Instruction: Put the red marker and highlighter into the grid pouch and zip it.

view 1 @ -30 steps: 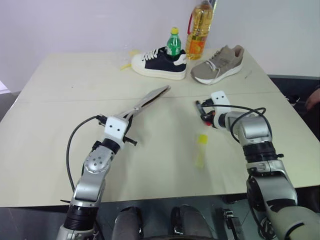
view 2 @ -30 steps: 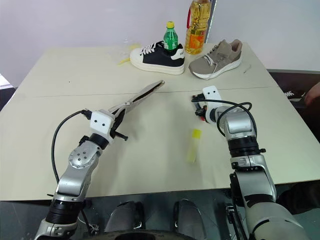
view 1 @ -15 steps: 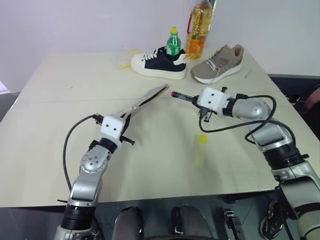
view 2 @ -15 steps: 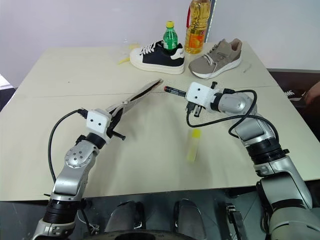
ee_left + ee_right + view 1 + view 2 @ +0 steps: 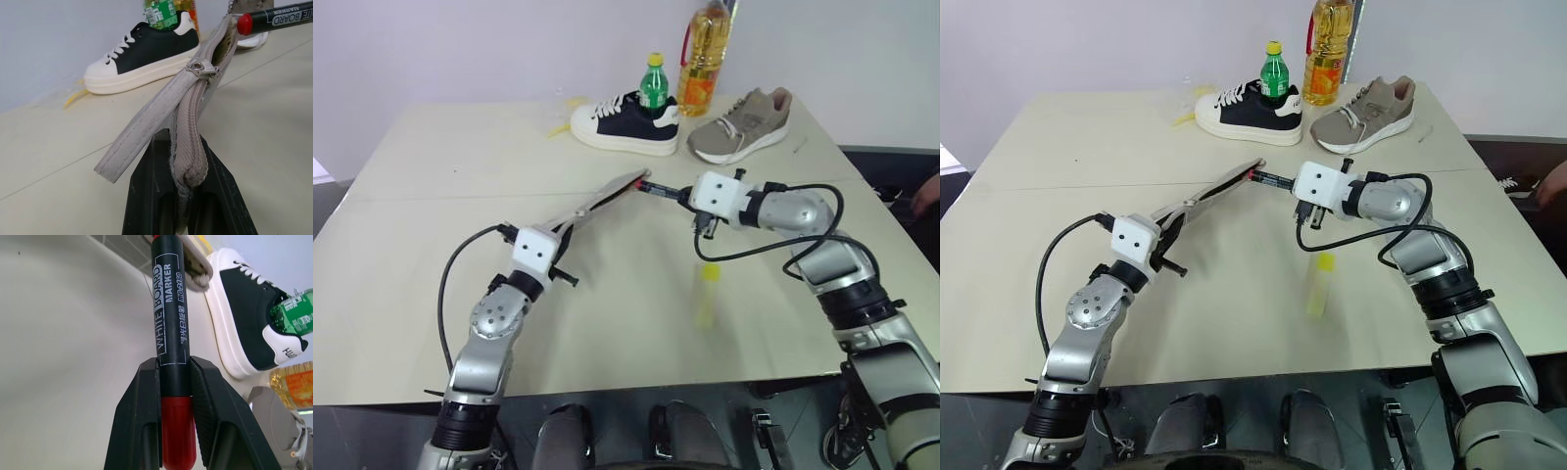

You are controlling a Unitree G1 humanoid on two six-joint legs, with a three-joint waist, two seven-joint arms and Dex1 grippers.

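Where the right pincer [image 5: 174, 382] grips, the red marker [image 5: 170, 308] reads "WHITE BOARD MARKER".

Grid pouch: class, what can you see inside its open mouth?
The red marker's red tip sits at the grid pouch's mouth, held by the right gripper. The pouch's interior is hidden by its fabric.

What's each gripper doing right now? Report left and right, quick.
Left gripper: shut on the grid pouch, holding it up off the table.
Right gripper: shut on the red marker, its tip at the pouch's open end.
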